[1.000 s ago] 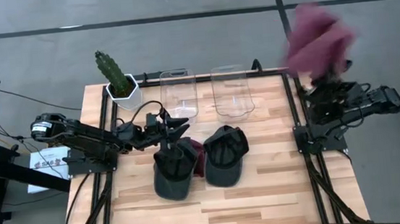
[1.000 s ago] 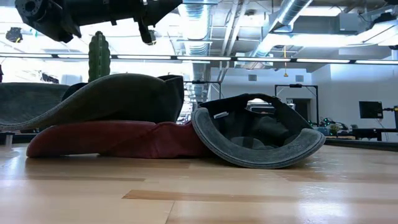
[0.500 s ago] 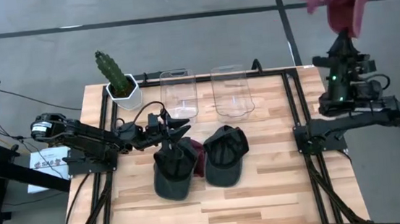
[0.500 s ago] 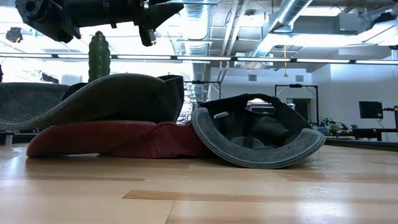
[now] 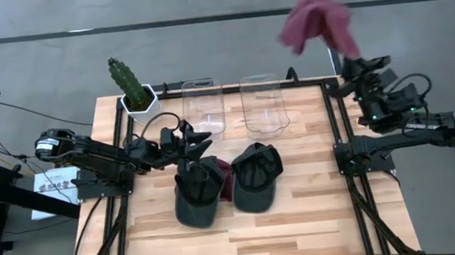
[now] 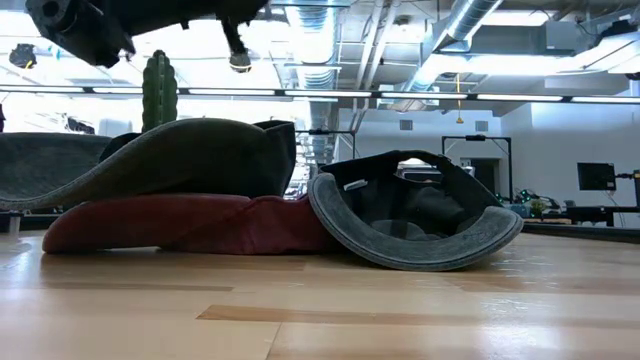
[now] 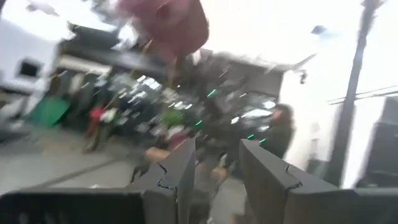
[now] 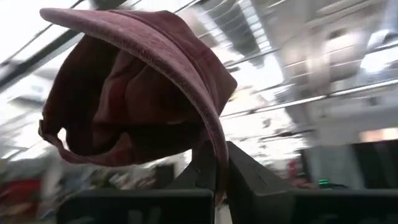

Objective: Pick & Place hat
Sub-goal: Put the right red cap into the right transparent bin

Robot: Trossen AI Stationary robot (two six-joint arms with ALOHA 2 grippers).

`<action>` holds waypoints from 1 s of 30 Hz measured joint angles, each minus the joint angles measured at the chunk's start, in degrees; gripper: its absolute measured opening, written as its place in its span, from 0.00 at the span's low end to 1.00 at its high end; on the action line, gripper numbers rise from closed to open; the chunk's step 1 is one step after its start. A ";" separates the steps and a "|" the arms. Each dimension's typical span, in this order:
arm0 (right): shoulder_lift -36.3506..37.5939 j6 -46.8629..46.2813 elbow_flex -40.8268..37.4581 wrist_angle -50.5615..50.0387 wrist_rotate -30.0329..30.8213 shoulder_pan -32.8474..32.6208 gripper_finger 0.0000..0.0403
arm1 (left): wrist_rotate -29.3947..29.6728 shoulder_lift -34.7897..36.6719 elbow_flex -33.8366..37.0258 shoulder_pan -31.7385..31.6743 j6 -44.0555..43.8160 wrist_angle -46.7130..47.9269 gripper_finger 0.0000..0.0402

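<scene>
My right gripper (image 5: 346, 51) is raised high at the table's far right corner, shut on a maroon hat (image 5: 315, 22), which fills much of the left half of the right wrist view (image 8: 130, 93). On the table a dark grey hat (image 5: 198, 192) lies partly on another maroon hat (image 5: 225, 177). A second dark grey hat (image 5: 256, 176) lies hollow side up and leans against them. My left gripper (image 5: 202, 143) hovers open above the left grey hat, tipped upward, with nothing between its fingers (image 7: 180, 168). My right gripper pinches the maroon hat's brim (image 8: 214, 149) between its two fingers. The fingers slant upward. The hat stands above and ahead of them, lifted clear of everything, its hollow crown (image 8: 118, 112) turned toward the wrist.
Two clear bins (image 5: 202, 105) (image 5: 263, 101) stand side by side at the table's far edge. A potted cactus (image 5: 133, 88) is at the far left corner. Bare wood (image 5: 318, 219) lies nearer than the hats and to their right.
My right gripper has swung the maroon hat through the air: first toward the far side beyond the table, then back toward the left, so the hat now hangs above the far right corner near the right bin. My left gripper has tipped slightly upward.
</scene>
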State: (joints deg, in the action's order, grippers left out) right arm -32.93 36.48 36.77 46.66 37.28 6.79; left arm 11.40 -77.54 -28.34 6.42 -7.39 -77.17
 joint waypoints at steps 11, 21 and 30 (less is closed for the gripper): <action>-3.48 -14.01 -0.07 -17.32 -18.41 -0.03 0.00 | -14.05 0.33 -14.17 -0.50 9.99 18.06 0.30; -6.77 -12.59 -0.07 -17.41 -21.79 -4.43 0.00 | 1.00 0.33 -25.72 -0.68 28.72 35.69 0.30; -6.81 -9.72 -0.07 -17.50 -21.91 -8.94 0.00 | 14.31 -0.17 -32.30 -0.70 41.16 35.96 0.30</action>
State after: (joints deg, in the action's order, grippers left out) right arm -39.75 26.76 36.71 29.17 15.37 -2.15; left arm 25.72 -77.70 -60.63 5.72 33.78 -41.21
